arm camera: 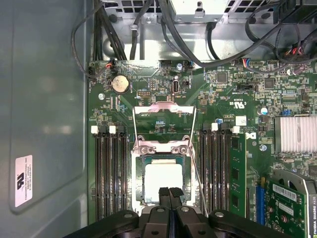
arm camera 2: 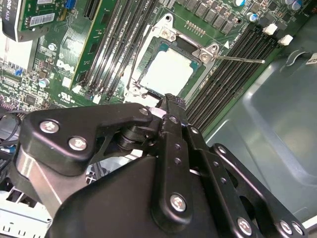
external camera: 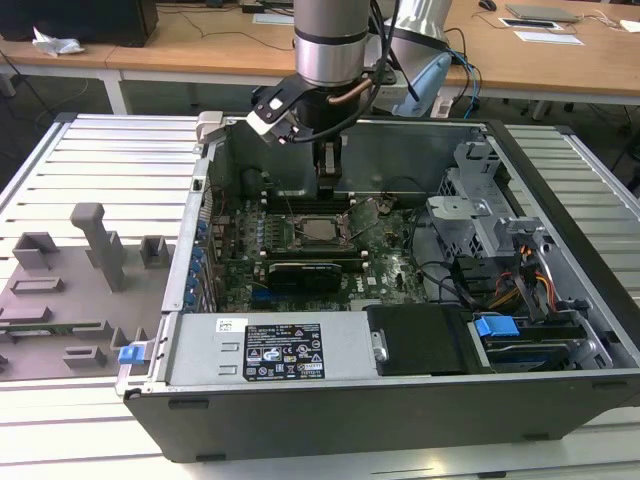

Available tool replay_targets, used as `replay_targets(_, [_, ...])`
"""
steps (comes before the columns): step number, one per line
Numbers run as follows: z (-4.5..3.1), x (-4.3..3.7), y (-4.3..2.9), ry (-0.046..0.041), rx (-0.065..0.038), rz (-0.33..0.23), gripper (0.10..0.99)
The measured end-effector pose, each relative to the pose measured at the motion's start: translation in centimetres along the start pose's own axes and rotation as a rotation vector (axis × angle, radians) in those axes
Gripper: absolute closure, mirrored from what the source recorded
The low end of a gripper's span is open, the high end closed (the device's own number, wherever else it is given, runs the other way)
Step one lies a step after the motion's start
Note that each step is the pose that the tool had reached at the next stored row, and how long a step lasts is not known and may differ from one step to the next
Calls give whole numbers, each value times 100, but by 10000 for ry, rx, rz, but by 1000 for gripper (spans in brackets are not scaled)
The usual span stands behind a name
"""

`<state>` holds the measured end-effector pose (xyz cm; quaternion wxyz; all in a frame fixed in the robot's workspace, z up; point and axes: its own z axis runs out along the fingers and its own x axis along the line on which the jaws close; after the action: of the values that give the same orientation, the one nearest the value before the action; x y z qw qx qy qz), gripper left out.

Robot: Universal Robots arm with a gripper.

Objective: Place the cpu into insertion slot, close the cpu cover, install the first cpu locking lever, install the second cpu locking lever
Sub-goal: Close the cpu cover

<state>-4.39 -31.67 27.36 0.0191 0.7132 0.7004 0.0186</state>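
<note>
We see an open desktop computer case (external camera: 300, 400) lying on a ribbed aluminium bench (external camera: 100, 150), with the robot arm reaching down into it from the upper middle of the exterior view. The cpu (arm camera: 162, 181), a flat square chip with a matt, pale silvery top, already lies level in the insertion slot (arm camera: 139, 183). That slot is a square black socket with a metal rim on the green motherboard (arm camera: 237, 99), near the centre of the exterior view. The hand (arm camera: 170, 192) hovers just above the chip's near edge, its black fingers drawn narrow and pressed together, holding nothing. The cpu cover (arm camera: 163, 106), a thin, shiny metal frame with a large square window, stands swung up on its hinge beyond the chip, so we judge that placing is done and closing the cover is the step in hand. A slim wire locking lever (arm camera 2: 240, 59) juts free beside the socket, not latched. In our judgement, closing the cover calls for a gentle push on the frame's raised free edge. The push has to stay clear of the chip and of the long black memory slots (arm camera: 111, 173) flanking the socket on both sides.
</note>
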Motion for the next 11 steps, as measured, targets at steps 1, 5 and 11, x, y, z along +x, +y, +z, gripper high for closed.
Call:
replay_targets(1, [-1, 0, 0, 0, 1, 0, 980])
replay_targets(5, [-1, 0, 9, -4, 2, 0, 980])
replay_targets(11, [5, 2, 110, -2, 1, -1, 980])
